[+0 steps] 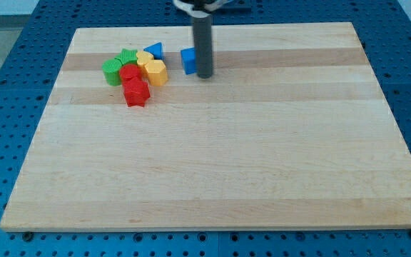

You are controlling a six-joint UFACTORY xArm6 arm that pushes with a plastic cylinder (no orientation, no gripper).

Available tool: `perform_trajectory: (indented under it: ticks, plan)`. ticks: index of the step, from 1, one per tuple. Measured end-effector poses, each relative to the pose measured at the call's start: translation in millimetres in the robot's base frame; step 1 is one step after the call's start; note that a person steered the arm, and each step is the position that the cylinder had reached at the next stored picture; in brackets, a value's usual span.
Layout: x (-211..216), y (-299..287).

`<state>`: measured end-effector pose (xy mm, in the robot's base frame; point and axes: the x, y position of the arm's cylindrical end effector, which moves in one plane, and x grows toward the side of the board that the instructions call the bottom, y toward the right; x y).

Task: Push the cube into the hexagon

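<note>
The blue cube (188, 61) sits near the view's top, left of centre. My tip (204, 75) rests on the board touching the cube's right side. The yellow hexagon (156, 73) lies a short way to the cube's left and slightly lower, at the right edge of a cluster of blocks. A small gap separates the cube from the hexagon.
The cluster also holds a second yellow block (145, 58), a blue triangle (154, 50), a green round block (112, 72), a green star-like block (128, 56) and two red blocks (129, 73) (137, 93). The wooden board (227, 171) lies on a blue perforated table.
</note>
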<state>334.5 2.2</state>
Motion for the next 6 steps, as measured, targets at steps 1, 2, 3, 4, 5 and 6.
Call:
perform_trajectory:
  ticks: [1, 2, 3, 4, 5, 6]
  plan:
    - [-20, 40]
    - [-56, 25]
    - [-44, -16]
    - [-29, -54]
    - [-29, -64]
    - [-50, -63]
